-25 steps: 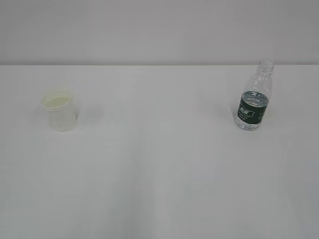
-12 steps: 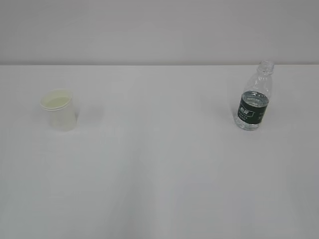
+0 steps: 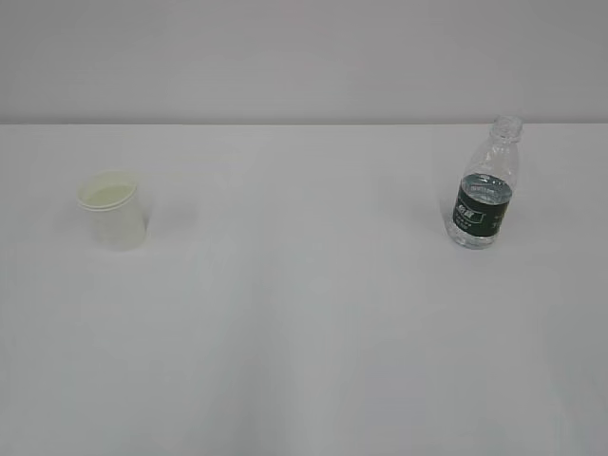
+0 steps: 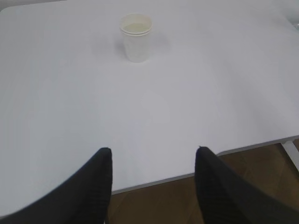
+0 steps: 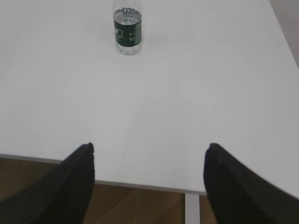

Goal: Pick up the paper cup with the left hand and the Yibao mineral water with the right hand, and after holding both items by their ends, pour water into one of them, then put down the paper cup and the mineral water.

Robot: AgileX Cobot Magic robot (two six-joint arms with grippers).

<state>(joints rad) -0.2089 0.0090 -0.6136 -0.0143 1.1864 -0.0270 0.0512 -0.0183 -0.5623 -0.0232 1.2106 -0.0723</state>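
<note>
Small white tapered paper cup (image 3: 112,211) upright at left of the exterior frame, well apart from the clear ribbed, green-labelled Yibao mineral water (image 3: 484,185) upright at right, capless, partly full. Cup contents unclear. Each far ahead, top of its wrist view. Left hand (image 4: 153,186) and right hand (image 5: 149,182) open, empty, over the white table (image 3: 304,332) edge.

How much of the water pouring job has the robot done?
Either none or all of it, I can't tell which. The paper cup and the Yibao mineral water stand apart on the table. The left pincer and right pincer are open, holding nothing.
</note>
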